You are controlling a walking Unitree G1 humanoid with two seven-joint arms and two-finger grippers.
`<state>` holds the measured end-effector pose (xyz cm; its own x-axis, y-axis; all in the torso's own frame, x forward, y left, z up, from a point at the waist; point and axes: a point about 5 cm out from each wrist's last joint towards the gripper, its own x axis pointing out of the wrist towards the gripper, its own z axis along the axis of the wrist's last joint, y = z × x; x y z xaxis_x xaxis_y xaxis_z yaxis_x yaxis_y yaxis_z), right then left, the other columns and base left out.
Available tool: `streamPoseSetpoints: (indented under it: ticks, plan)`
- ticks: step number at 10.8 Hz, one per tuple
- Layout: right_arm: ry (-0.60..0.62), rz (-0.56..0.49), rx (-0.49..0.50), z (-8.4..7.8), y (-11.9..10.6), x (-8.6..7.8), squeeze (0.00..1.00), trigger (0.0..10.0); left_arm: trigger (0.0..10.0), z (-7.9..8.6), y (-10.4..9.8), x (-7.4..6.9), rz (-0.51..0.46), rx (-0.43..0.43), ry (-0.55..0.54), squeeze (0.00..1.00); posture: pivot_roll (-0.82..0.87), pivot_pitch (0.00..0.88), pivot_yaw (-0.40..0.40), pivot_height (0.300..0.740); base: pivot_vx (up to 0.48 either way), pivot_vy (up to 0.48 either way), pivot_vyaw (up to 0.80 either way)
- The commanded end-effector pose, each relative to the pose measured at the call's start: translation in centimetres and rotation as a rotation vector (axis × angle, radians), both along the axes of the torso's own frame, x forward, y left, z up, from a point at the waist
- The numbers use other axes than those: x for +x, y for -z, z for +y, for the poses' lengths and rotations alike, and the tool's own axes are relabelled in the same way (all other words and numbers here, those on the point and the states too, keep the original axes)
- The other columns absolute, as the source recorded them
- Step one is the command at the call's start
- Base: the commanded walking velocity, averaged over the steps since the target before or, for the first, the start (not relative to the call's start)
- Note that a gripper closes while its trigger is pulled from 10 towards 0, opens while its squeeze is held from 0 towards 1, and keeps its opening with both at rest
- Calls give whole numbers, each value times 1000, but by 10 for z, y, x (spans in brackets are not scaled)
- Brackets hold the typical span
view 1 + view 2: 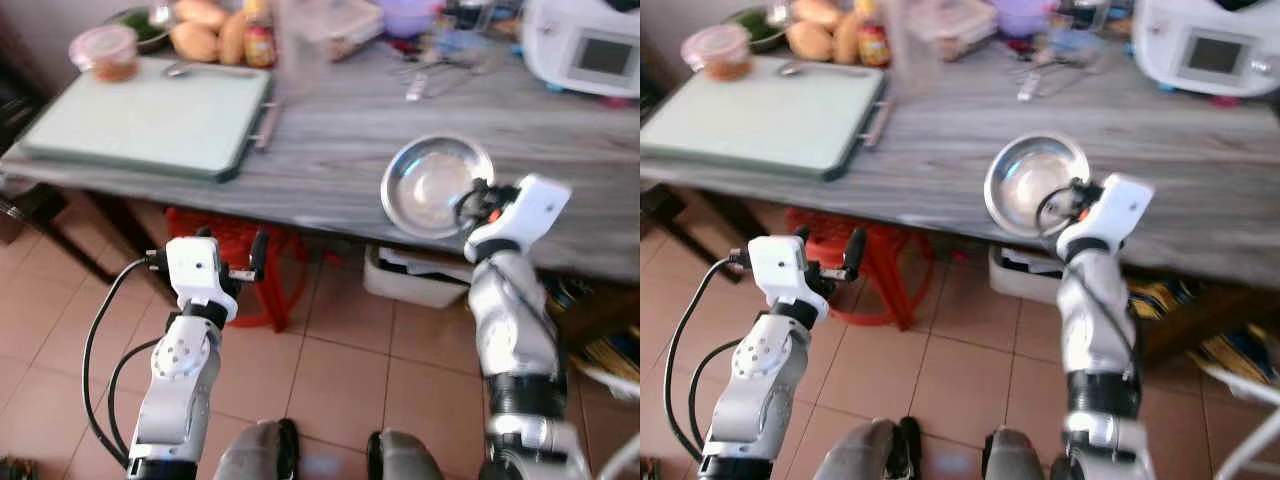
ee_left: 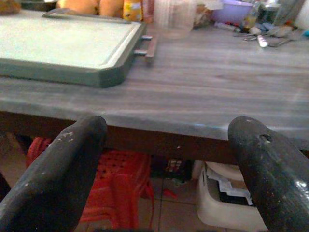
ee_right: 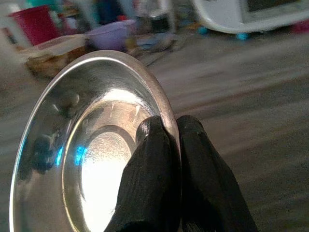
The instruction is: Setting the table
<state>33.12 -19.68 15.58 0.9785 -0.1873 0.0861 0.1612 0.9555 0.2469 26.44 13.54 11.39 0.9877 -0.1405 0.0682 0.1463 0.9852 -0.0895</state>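
A shiny steel bowl (image 1: pixel 432 186) hangs tilted over the near edge of the grey wooden table (image 1: pixel 330 150). My right gripper (image 3: pixel 175 140) is shut on the steel bowl's rim, one finger inside and one outside. My left gripper (image 1: pixel 235 255) is open, held low in front of the table edge, empty, with its fingers (image 2: pixel 72 159) wide apart. A pale green tray (image 1: pixel 150 120) lies on the table's left part.
Food, a sauce bottle (image 1: pixel 258 40), a pink-lidded tub (image 1: pixel 105 50), loose cutlery (image 1: pixel 420 80) and a white appliance (image 1: pixel 585 45) crowd the table's back. Under the table stand a red plastic stool (image 1: pixel 240 270) and a white bin (image 1: pixel 420 275). Tiled floor lies below.
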Motion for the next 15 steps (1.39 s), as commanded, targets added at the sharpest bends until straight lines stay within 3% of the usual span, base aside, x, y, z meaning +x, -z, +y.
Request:
streamPoseSetpoints:
  ticks: [1, 2, 6, 8, 9, 10, 15]
  plan:
    - [32, 67, 36, -2, 4, 5, 0, 10000, 10000, 1, -2, 0, 1, 10, 1, 0, -44, 179, 23, 740, 0, 0, 0]
    - [43, 58, 41, -3, 3, 6, 0, 10000, 10000, 1, -3, 1, -2, 13, 0, 0, -44, 179, 22, 740, 0, 0, 0]
    - [111, 205, 80, -17, 16, 19, 0, 10000, 10000, -2, -3, 1, 4, 25, 28, 0, -44, 179, 31, 740, 0, 0, 0]
    - [100, 254, 92, -15, 18, 23, 0, 10000, 10000, 0, -3, 1, 3, 30, 22, 0, -38, 181, 34, 740, 0, 0, 0]
    - [85, 287, 104, -12, 20, 23, 733, 10000, 10000, -1, -1, -1, 11, 34, 27, 0, -38, 182, 36, 740, 0, 0, 0]
    - [77, 306, 137, -10, 24, 22, 1000, 10000, 10000, -2, -2, -1, 8, 32, 36, 0, -36, 184, 36, 740, 0, 0, 0]
    - [74, 306, 117, -14, 26, 21, 1000, 10000, 10000, -9, -5, -3, -11, 3, 92, 0, -42, 189, 31, 740, 0, 0, 0]
